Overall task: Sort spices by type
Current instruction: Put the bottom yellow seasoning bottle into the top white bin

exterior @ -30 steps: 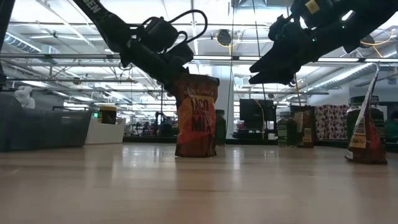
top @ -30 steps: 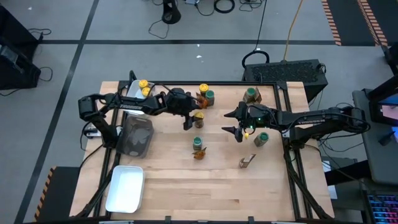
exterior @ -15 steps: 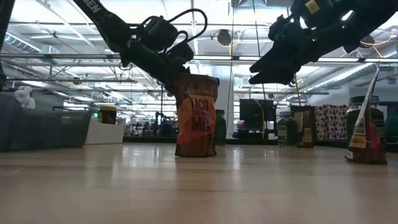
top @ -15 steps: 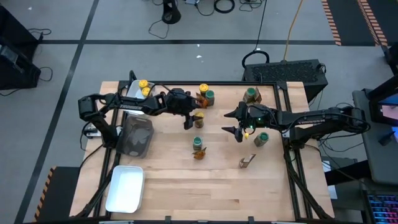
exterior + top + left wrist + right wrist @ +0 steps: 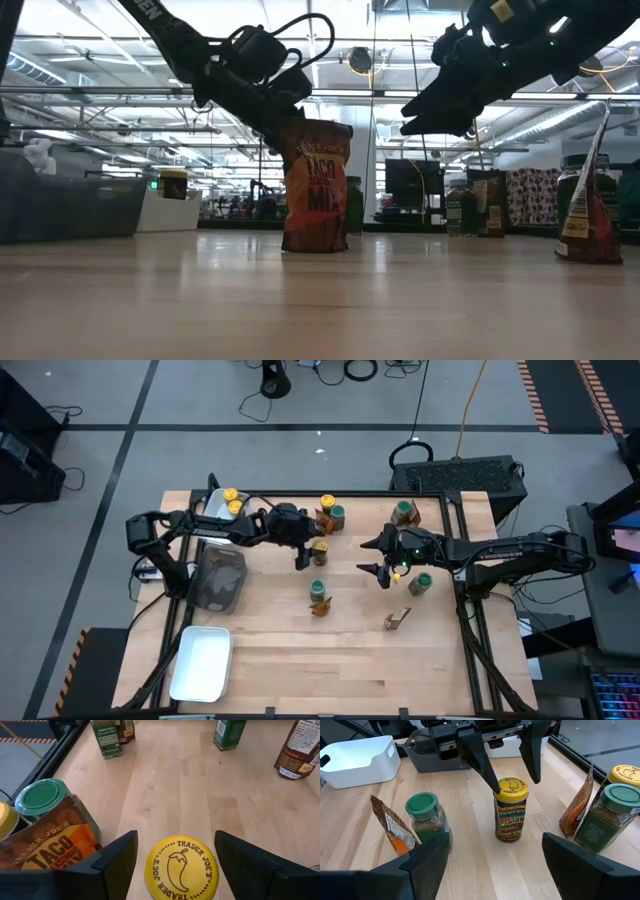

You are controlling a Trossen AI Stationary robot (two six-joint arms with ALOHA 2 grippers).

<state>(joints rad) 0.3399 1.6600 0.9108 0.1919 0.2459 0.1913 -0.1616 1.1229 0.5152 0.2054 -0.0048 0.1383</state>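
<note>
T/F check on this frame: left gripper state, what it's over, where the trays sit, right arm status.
1. The left gripper is open, its fingers either side of a yellow-lid jar. True.
2. The right gripper holds a green-lid jar. False: it is open and empty, above the table.
3. Two yellow-lid jars sit in a white tray at the table's far left corner. True.
4. The dark grey tray holds packets. False: no packets show in it.
</note>
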